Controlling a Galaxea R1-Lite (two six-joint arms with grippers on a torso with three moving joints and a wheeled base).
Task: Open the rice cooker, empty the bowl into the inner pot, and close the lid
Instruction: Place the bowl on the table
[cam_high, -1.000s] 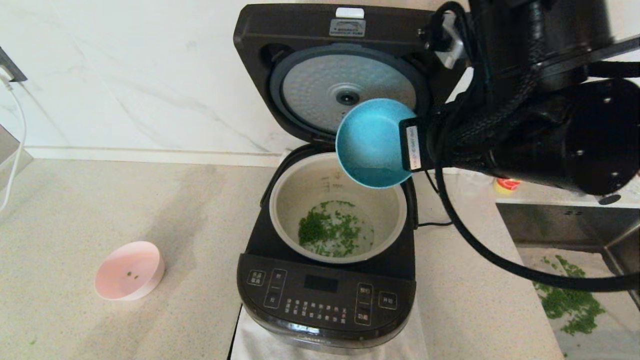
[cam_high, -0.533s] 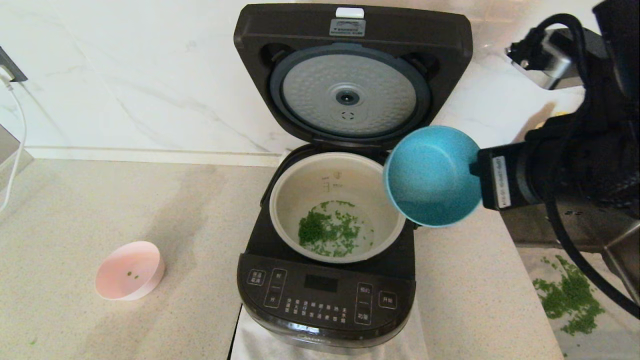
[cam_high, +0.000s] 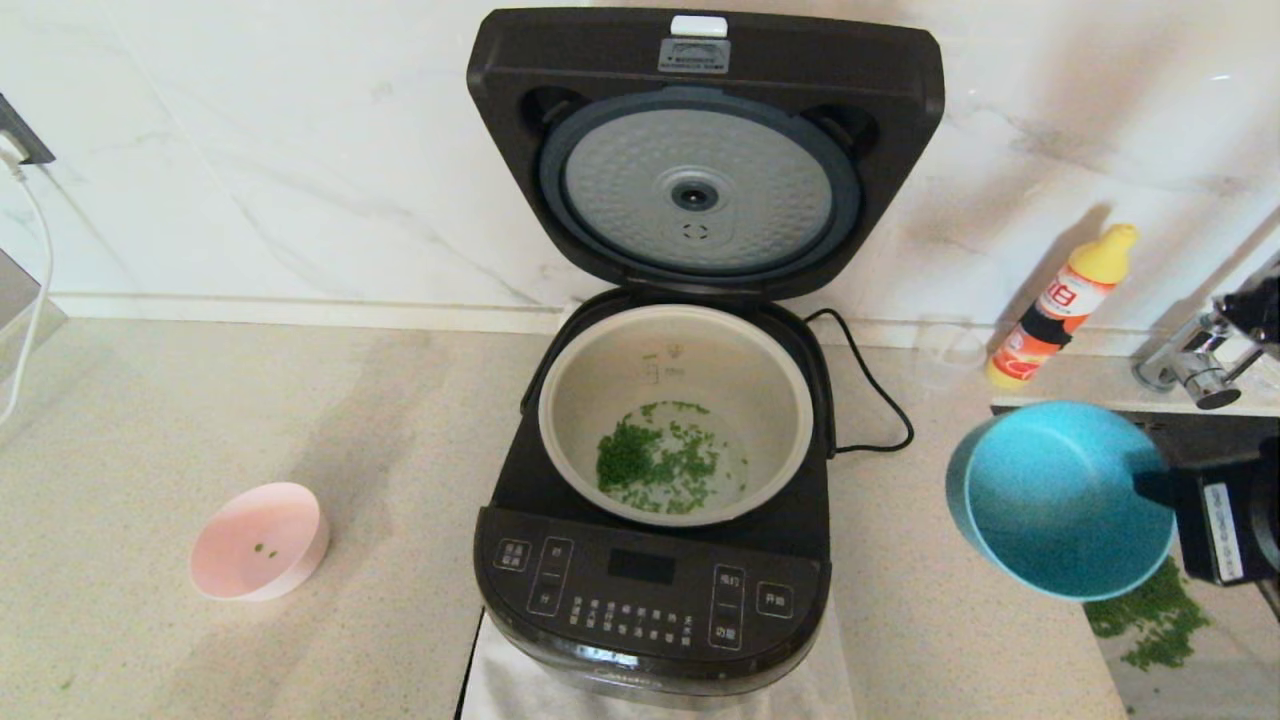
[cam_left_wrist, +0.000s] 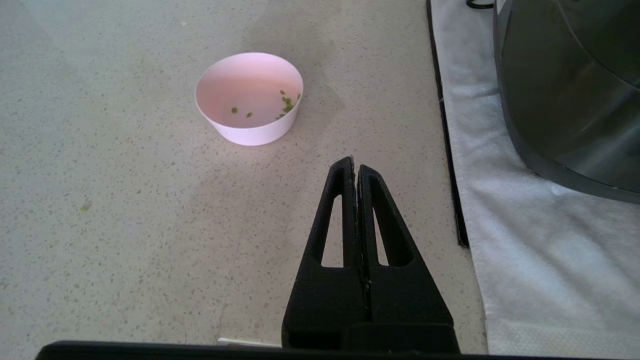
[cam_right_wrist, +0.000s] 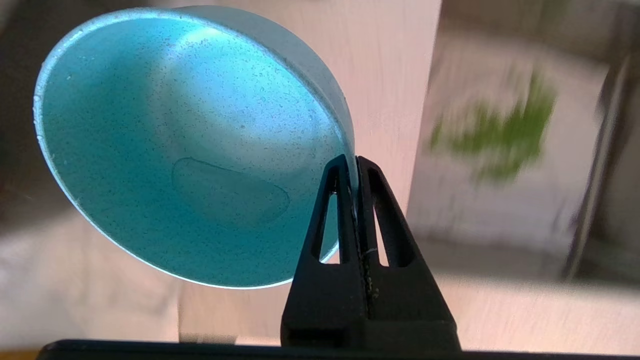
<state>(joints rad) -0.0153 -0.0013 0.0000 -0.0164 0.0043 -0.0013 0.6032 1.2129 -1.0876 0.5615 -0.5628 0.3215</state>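
The pouring looks finished: chopped green bits (cam_high: 660, 468) lie on the floor of the inner pot (cam_high: 600, 385), and the blue bowl (cam_high: 1060, 495) is empty, held tilted on its side to the right of the rice cooker (cam_high: 650, 590), above the edge of the bench (cam_high: 300, 420) beside the sink. The right pincer (cam_right_wrist: 354, 167) is clamped on the bowl's thin rim, one finger inside and one outside. The likely next move is to set this bowl down upright on bare bench, release it, then reach behind the raised lid (cam_high: 705, 150) and swing it down until it latches. The lid is glossy black plastic with a dimpled silver disc underneath; the pot is round, deep, off-white and smooth. The bowl is matte and faintly speckled. The left pincer (cam_left_wrist: 355, 167), fingers pressed together on nothing, hangs over the speckled stone bench near a pink bowl (cam_left_wrist: 249, 97) holding a few green scraps.
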